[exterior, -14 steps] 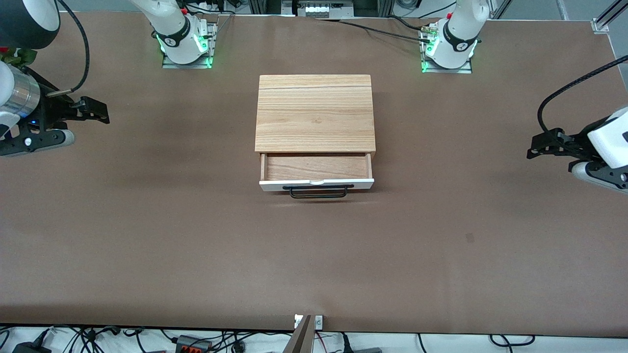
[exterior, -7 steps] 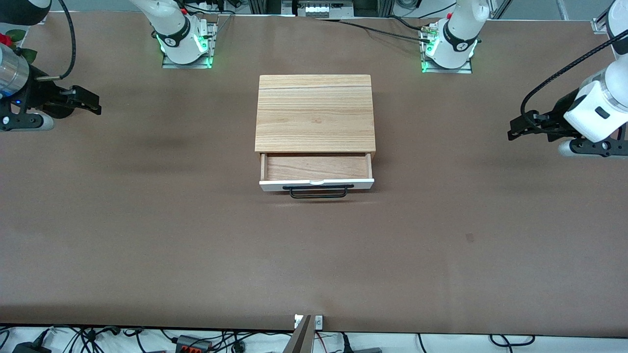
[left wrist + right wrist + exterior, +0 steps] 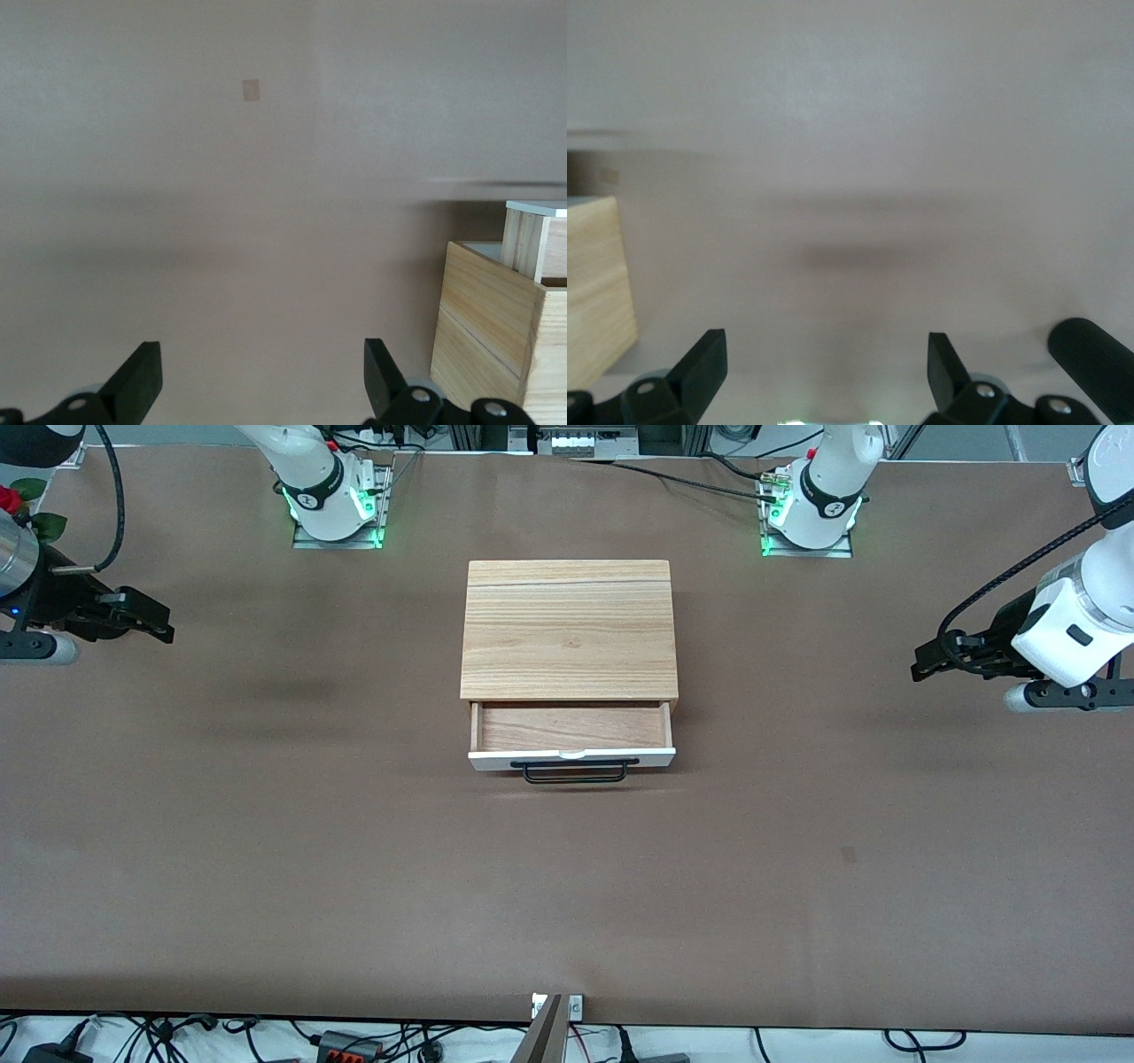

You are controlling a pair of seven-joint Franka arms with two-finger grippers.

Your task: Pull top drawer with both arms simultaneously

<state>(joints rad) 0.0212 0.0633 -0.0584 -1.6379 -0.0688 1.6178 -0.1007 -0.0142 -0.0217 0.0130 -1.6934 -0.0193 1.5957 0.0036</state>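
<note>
Table (image 3: 266,850): top drawer (image 3: 571,731) open, pincers spread.

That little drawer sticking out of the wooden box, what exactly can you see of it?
The top drawer is shallow and wide, pulled partly out from under the cabinet's wood-grain top board, toward the front camera. Its inside is light wood grain and looks empty. The front panel is white, with a long black bar handle across its middle. Nothing touches it: the left gripper and the right gripper hang open above the table's two ends.
</note>
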